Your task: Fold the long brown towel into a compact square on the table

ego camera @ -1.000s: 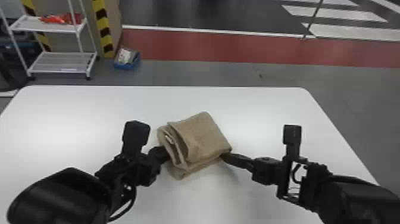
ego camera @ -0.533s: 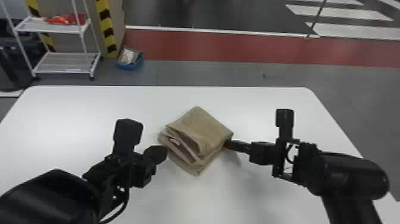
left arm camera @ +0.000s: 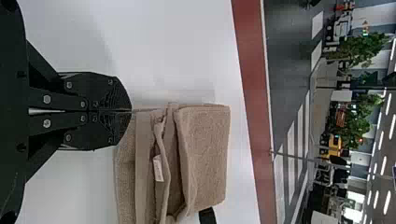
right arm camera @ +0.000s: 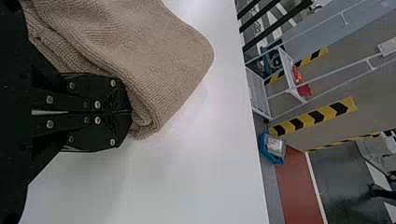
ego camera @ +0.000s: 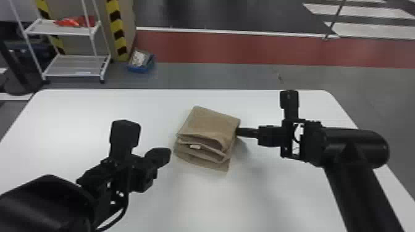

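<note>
Behind stand a white wire rack (ego camera: pixel 72 66) and a blue bin (ego camera: pixel 140 68).

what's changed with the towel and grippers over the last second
The towel has slid farther from the robot and turned counterclockwise in the head view. The right gripper has moved away with it; the left gripper has drawn off leftward, leaving a gap. The towel stays folded, the right gripper still against it.
</note>
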